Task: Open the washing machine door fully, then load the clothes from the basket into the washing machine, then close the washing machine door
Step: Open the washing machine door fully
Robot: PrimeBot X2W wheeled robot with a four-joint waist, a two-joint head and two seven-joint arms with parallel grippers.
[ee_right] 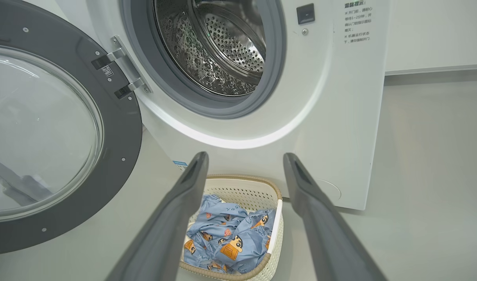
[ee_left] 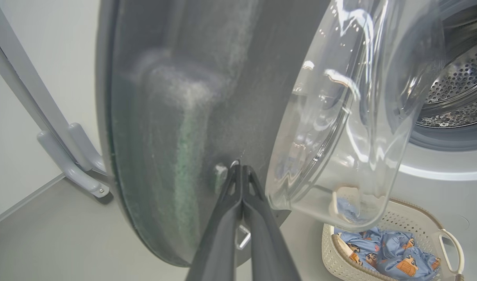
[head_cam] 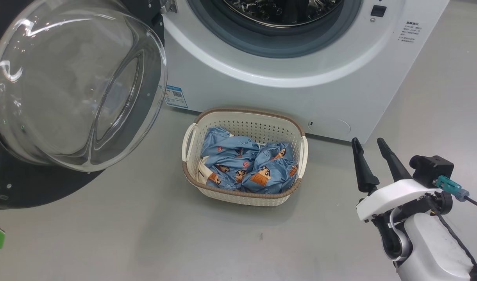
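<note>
Perhaps a laundry test room, washing machine [head_cam: 261, 97], bare grey floor [head_cam: 144, 242]

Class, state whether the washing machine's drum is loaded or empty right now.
Empty, as far as visible: the drum shows bare perforated steel; the clothes lie in the basket.

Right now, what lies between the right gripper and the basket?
Only bare grey floor. The head view shows the open right gripper to the right of the basket, with nothing lying between them.
</note>
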